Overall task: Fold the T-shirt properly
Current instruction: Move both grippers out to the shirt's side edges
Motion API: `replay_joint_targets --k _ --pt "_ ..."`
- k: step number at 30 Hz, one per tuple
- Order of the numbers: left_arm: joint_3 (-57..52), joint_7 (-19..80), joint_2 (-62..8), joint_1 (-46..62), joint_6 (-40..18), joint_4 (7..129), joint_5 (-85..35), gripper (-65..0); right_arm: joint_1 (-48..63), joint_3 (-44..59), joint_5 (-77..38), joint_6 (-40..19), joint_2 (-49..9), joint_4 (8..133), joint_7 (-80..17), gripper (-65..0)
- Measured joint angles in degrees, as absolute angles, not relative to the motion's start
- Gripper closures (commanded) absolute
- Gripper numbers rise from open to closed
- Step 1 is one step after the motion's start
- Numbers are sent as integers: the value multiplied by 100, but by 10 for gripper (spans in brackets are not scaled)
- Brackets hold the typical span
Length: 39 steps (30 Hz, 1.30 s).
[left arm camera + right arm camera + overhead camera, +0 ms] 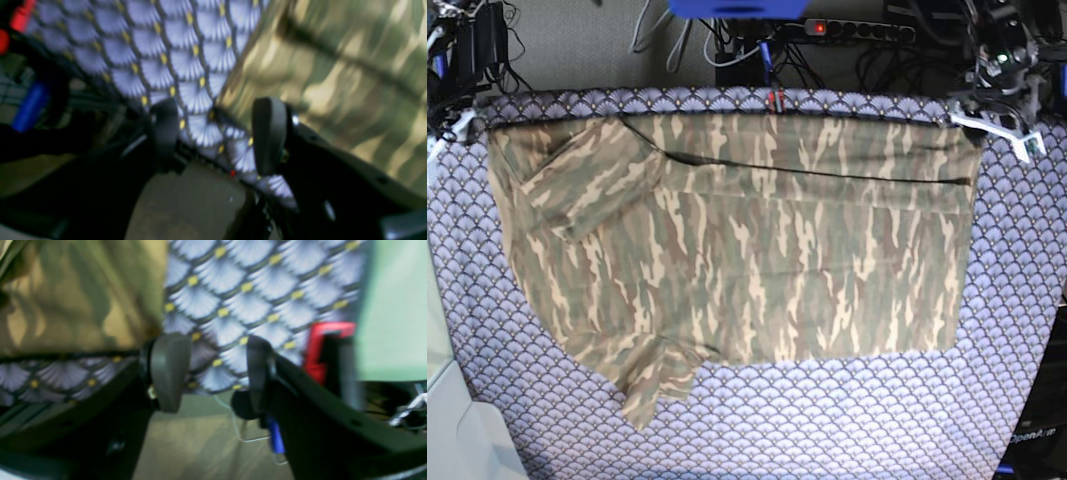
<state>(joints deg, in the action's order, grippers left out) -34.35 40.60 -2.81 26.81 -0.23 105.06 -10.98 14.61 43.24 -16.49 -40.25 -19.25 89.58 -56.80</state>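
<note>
— Camouflage cloth first: where does the T-shirt lie?

— Spread across the purple scale-patterned cloth, reaching nearly from one side to the other. Its far edge looks doubled over into a long band, so I judge one lengthwise fold to be in place. One sleeve is turned onto the body at the far corner on the base view's left; the other sleeve pokes out at the near edge.

— And the grippers?

— Both sit at the far corners. The left gripper has its jaws apart with nothing between them; its wrist view shows patterned cloth below the gap, with the shirt's corner reaching in between the pads' outlines. The right gripper is likewise spread and empty, with the shirt's corner beside its finger.

— Which step is that, then?

— By my reading, between folds: the arms hover off the garment near its far corners, neither holding it.

— What does the next move call for?

— Probably each gripper closing on shirt fabric alone, not the cloth beneath, then both carrying the edge evenly toward the near side. The loose near sleeve likely needs tucking too, or it will bunch.

— Anything else around?

— Cables and a power strip beyond the far edge.
</note>
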Motion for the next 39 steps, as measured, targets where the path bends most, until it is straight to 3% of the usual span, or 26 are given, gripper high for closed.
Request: replay_joint_targets --k 5,10,15,19,27,31,34,39 --pt "-3468 4086 -333 2650 -58 10586 -1142 -352 1245 4309 -1667 -4027 -1933 8958 -5708 -319" --pt "-3651 4088 -974 2128 -3 10547 -1074 -352 882 3955 -1428 -4001 -2222 8919 -5846 -319" --pt "-3448 4051 -1199 1323 -40 10106 -1118 -352 -137 3232 -882 -4001 -2228 8711 -5673 -318" --pt "-3046 4117 -1208 893 -40 9564 -1055 -352 -1339 2311 -296 -4058 -2213 7461 -5540 -318" --pt "-3028 4491 -921 770 1 9470 -1066 -352 -3409 1347 987 -4021 -2283 4434 -3682 -319" --pt "-3020 4381 -893 388 8 9507 -1083 -352 -4069 860 978 -4005 -2239 3236 -2731 -319" --pt "-2989 4405 -906 62 1 9225 -1070 -352 -4215 679 943 -3983 -2130 2853 -2014 -320" --pt "-2998 4458 -919 -602 38 8436 -1022 -352 -4088 591 1017 -4003 -1938 2724 -1717 -321"
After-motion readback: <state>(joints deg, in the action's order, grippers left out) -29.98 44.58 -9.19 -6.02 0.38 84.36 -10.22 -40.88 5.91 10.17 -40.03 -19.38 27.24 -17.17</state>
